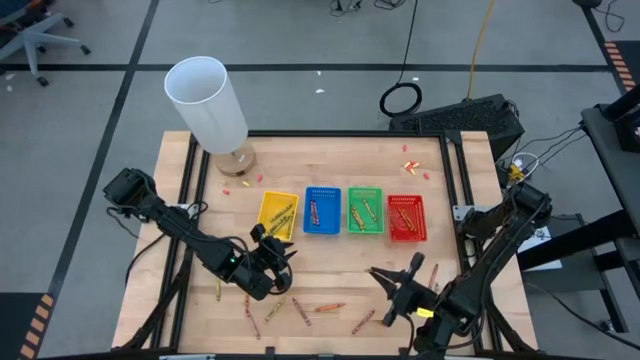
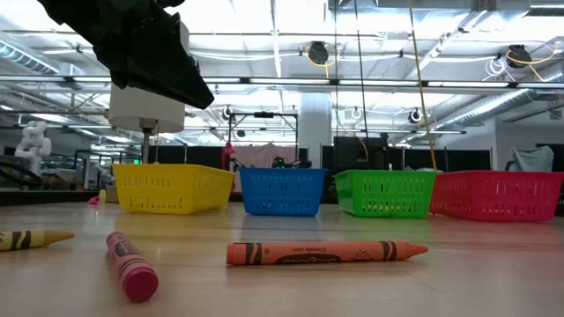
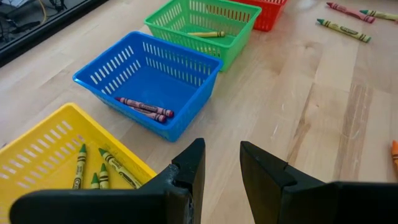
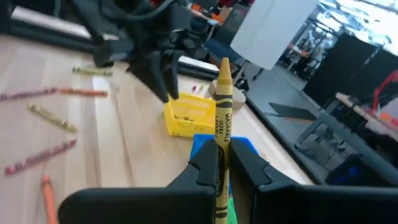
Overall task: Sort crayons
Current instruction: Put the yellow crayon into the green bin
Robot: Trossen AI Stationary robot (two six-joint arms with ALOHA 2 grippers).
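Four trays stand in a row mid-table: yellow (image 1: 278, 213), blue (image 1: 322, 210), green (image 1: 364, 210) and red (image 1: 405, 217), each with crayons inside. Loose crayons (image 1: 300, 312) lie near the table's front edge. In the low view these include an orange one (image 2: 326, 254) and a pink-red one (image 2: 130, 264). My left gripper (image 3: 222, 168) hangs open and empty over the yellow tray's near right corner (image 3: 134, 165). My right gripper (image 4: 227, 155) is above the table, in front of the red tray, shut on a yellow crayon (image 4: 222, 106). My right gripper pinches the yellow crayon's wrapped shaft (image 4: 221, 138) between its two fingers. The pointed end (image 4: 224, 65) sticks out well past the fingertips and the other end (image 4: 219, 208) runs back between the fingers. The crayon is lifted clear of the table.
A tall white cylinder (image 1: 207, 100) on a round wooden foot stands at the far left corner. Small red-pink scraps (image 1: 410, 165) lie at the far right. Black rails (image 1: 450, 190) run along the table's sides. There is bare wood between the trays and the loose crayons.
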